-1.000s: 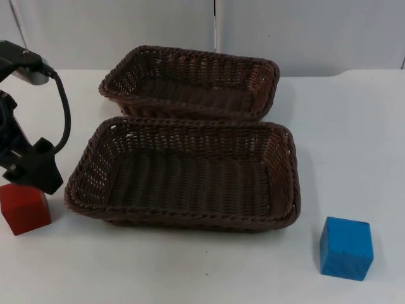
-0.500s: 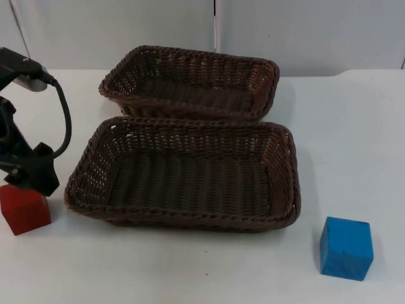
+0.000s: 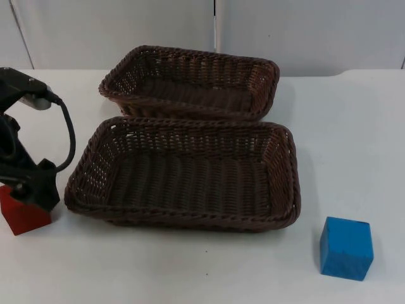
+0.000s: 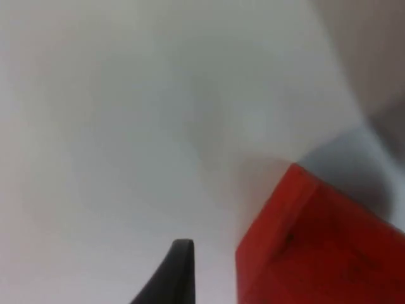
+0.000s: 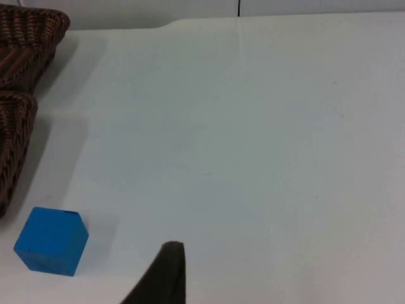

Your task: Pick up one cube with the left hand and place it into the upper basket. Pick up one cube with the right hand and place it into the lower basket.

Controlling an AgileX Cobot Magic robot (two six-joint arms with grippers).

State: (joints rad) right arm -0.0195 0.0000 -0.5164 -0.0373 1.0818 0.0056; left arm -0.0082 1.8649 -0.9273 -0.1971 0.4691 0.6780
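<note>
Top view: the blue cube [image 3: 345, 247] sits by the desk's [image 3: 354, 139] near right edge, the red cube [image 3: 24, 211] near left, under the left gripper [image 3: 28, 187]; its jaws' state cannot be told. Lower basket [image 3: 190, 171], then upper basket [image 3: 193, 80] behind.

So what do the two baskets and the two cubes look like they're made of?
Upper basket and lower basket: dark brown woven wicker or a plastic imitation; the weave shows. Red cube and blue cube: matte, uniformly coloured, sharp-edged; possibly painted wood or foam, unclear.
</note>
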